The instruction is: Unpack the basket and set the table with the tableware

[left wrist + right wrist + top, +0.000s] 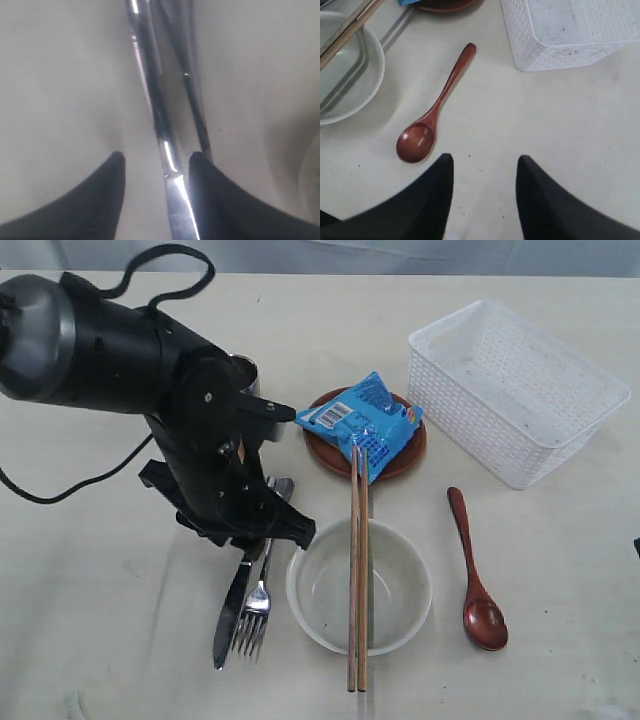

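Observation:
The white basket (515, 390) stands at the far right of the table (560, 570). A brown plate (318, 452) carries a blue snack packet (362, 420). Two chopsticks (357, 570) lie across the off-white bowl (320, 585). The wooden spoon (475, 570) lies right of the bowl. Knife (232, 615) and fork (258, 610) lie side by side left of it. My left gripper (156, 160) is open low over the knife (155, 100), which runs between its fingers, with the fork (192, 95) beside. My right gripper (484, 160) is open over bare table near the spoon (437, 110). The steel cup (245, 370) peeks out behind the left arm.
The left arm's black body (150, 370) covers the table's left middle, and its cable trails off to the left. In the right wrist view the basket (555, 45) and the bowl (375, 85) flank the spoon.

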